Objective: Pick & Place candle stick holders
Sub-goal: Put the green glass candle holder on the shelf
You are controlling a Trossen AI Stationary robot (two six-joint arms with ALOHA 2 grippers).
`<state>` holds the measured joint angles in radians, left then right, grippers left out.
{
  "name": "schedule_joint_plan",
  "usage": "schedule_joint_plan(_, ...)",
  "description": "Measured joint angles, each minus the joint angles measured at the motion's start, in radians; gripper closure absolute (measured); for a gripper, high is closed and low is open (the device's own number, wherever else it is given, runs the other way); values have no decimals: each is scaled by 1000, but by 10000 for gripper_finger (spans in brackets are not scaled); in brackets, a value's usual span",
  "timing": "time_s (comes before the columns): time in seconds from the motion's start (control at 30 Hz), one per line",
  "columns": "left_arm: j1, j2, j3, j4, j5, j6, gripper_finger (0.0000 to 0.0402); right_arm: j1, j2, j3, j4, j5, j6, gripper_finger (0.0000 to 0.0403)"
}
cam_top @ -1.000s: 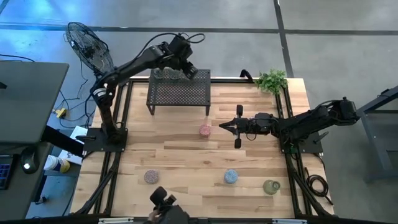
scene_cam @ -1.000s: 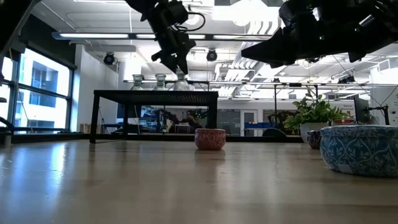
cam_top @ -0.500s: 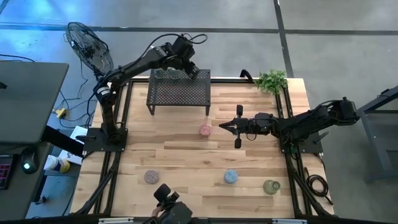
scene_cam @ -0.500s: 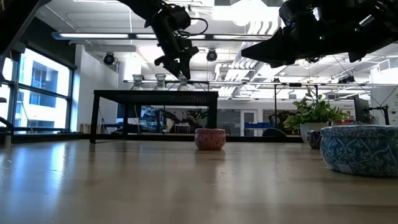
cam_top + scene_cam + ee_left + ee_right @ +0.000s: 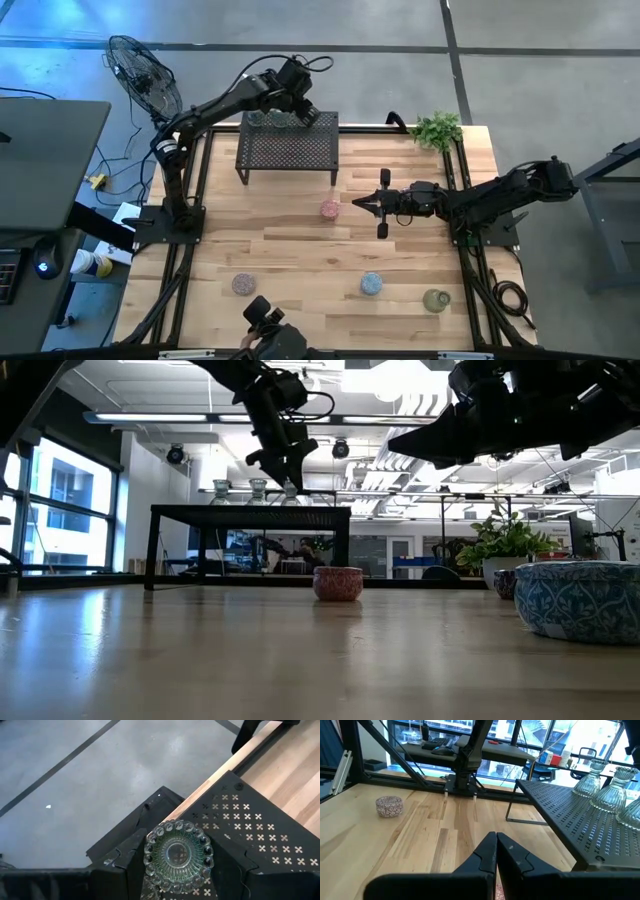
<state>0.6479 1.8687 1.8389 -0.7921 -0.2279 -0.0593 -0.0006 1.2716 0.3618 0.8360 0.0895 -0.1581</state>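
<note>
Both arms are black throughout, built of slim tubular links joined by bulkier rounded joints. The left arm (image 5: 205,100) rises from a flat black base plate, with a thin black cable looping off its wrist. The right arm (image 5: 500,195) has the same build. Each tool has two flat, angular, matte black fingers (image 5: 485,855) tapering to narrow tips.

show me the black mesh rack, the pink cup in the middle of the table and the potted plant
black mesh rack (image 5: 288,150): high view, on its perforated top
pink cup (image 5: 330,210): high view, on its open top
potted plant (image 5: 437,129): high view, on its green leaves
</note>
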Motion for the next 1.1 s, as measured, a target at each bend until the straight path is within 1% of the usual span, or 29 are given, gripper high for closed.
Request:
schedule_joint_plan(0.23, 0, -2, 0, -20, -16, -2, 229, 0, 0, 0, -1, 0, 0, 402)
schedule_joint_plan(0.63, 0, -2, 0, -26, -29, -5, 230, 0, 0, 0, -8, 0, 0, 401)
schedule_joint_plan(0.77, 0, -2, 0, -32, -55, -5, 230, 0, 0, 0, -8, 0, 0, 402)
schedule_joint_plan(1.03, 0, -2, 0, -38, -55, -5, 230, 0, 0, 0, -8, 0, 0, 402)
schedule_joint_plan(1.1, 0, -2, 0, -39, -41, -5, 230, 0, 0, 0, -8, 0, 0, 401)
